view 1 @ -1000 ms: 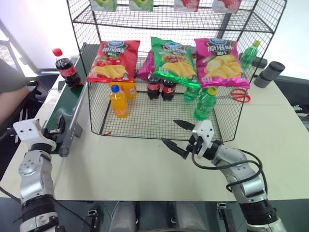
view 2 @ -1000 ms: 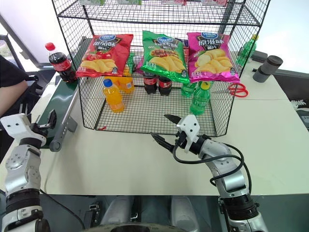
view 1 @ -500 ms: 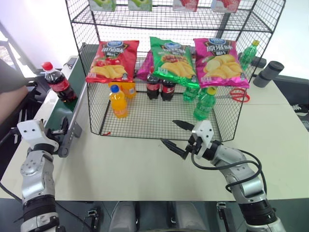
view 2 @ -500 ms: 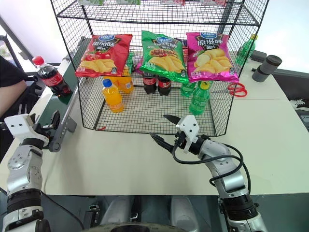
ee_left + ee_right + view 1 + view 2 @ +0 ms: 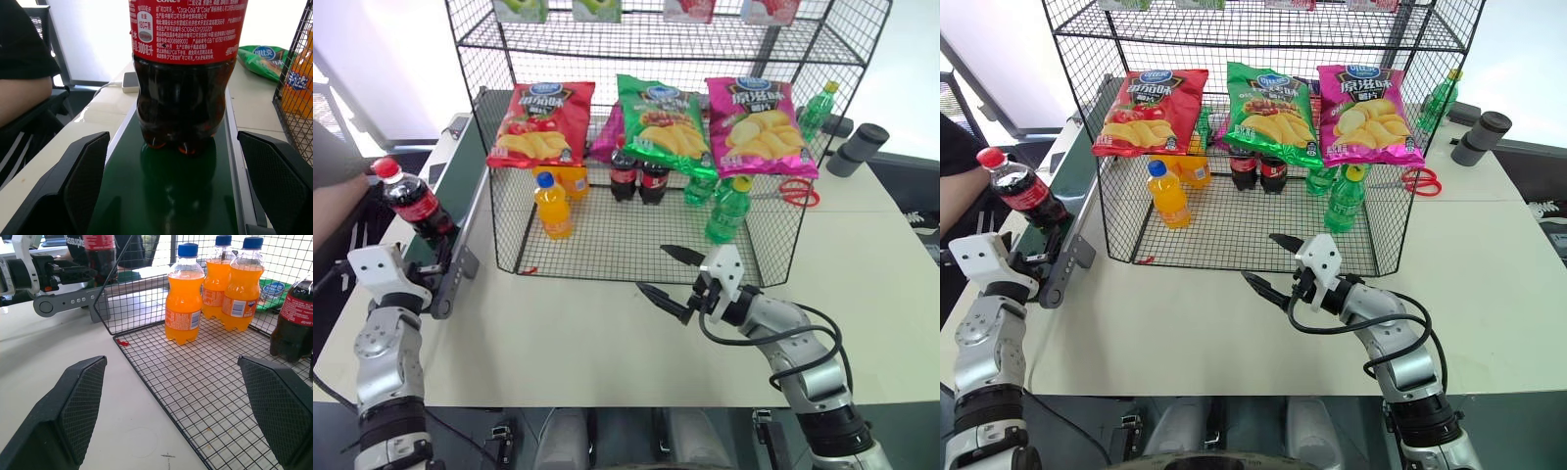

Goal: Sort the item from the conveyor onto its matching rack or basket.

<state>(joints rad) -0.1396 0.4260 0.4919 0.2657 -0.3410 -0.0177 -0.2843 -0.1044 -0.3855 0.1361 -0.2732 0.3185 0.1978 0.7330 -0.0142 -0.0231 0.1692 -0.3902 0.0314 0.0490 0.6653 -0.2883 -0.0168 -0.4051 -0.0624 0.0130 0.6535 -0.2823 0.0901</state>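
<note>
The item, a small cola bottle (image 5: 412, 202) with a red cap and red label, stands upright on the dark green conveyor (image 5: 462, 181) near its rounded near end. My left gripper (image 5: 434, 268) is level at that end, open, and the bottle (image 5: 188, 98) stands just ahead of its spread fingers (image 5: 85, 169) without touching them. My right gripper (image 5: 653, 268) hovers open and empty over the table, in front of the black wire rack (image 5: 617, 238), whose grid floor (image 5: 205, 396) lies just beyond it.
Red, green and pink chip bags (image 5: 661, 122) hang across the rack's front. Inside stand orange bottles (image 5: 553, 208), two cola bottles (image 5: 638, 178) and green bottles (image 5: 729, 211). Scissors (image 5: 798, 193) and a dark cylinder (image 5: 860, 149) lie at the right. A person's arm (image 5: 335, 201) is at the left.
The cola bottle has ridden the belt from its far part to the near end, close to my left gripper. Both grippers stayed in place and open.
</note>
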